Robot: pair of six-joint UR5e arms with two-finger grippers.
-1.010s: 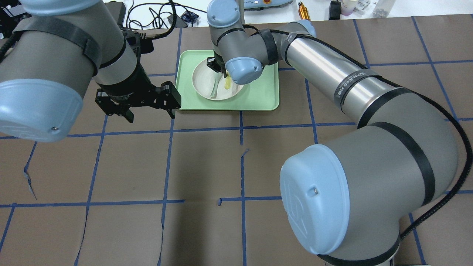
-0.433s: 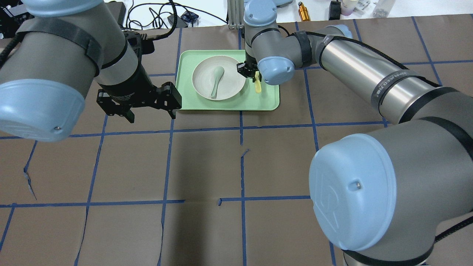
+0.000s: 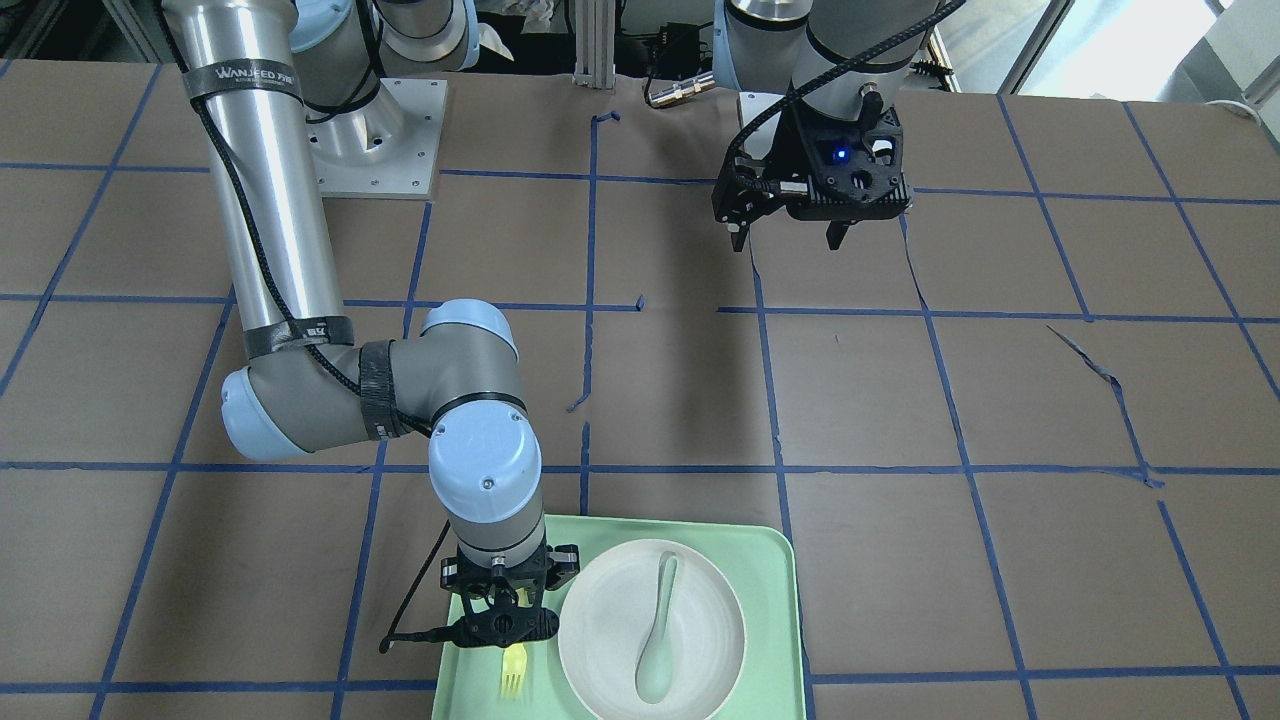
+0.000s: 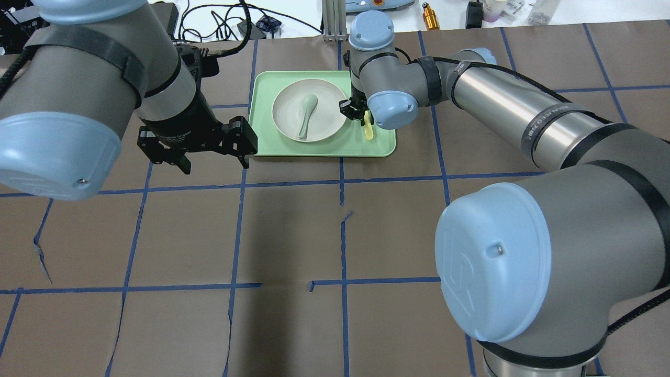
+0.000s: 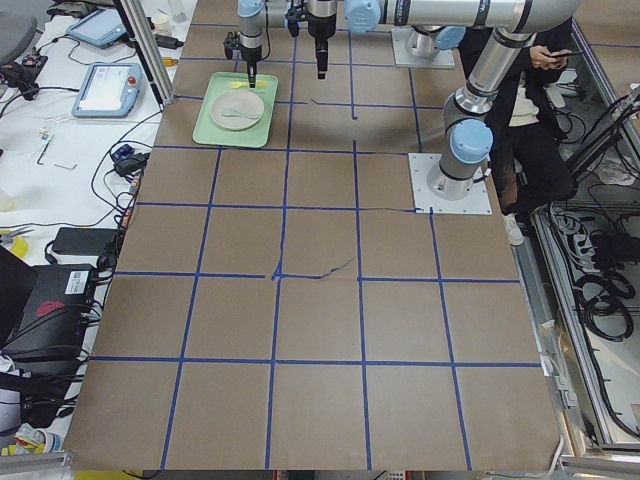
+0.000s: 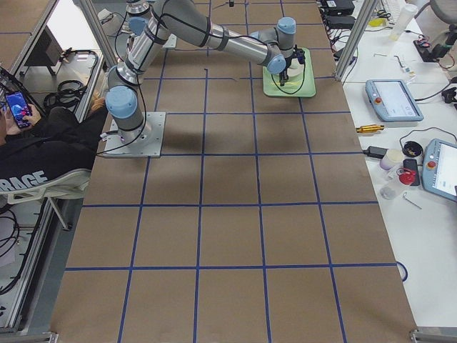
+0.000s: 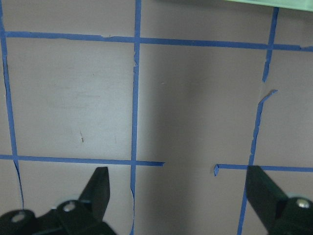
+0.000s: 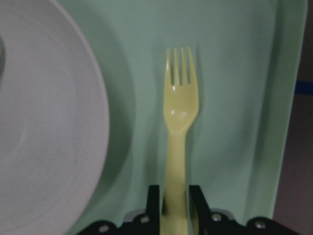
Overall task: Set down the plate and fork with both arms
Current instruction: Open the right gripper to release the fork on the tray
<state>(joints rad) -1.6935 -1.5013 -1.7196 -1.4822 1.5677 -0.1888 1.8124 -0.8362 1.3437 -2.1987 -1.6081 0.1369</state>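
The white plate (image 4: 287, 112) sits in the left half of the mint-green tray (image 4: 324, 150); it also shows in the front view (image 3: 610, 620). My right gripper (image 4: 358, 113) is shut on the handle of the yellow fork (image 8: 180, 112). It holds the fork (image 3: 513, 676) low over the tray floor beside the plate, tines pointing away from the robot. I cannot tell whether the fork touches the tray. My left gripper (image 4: 215, 165) is open and empty, hovering high over the table, well short of the tray's near edge, as the left wrist view (image 7: 181, 196) shows.
A pale grey-green spoon (image 4: 306, 116) lies in the plate. Cables, a gold cylinder (image 4: 431, 15) and small items sit on the white bench beyond the table's far edge. Brown table paper with blue tape lines surrounds the tray.
My right gripper has carried the fork from over the plate to the tray floor on the plate's right side, and a little toward the robot. The left arm has not moved.
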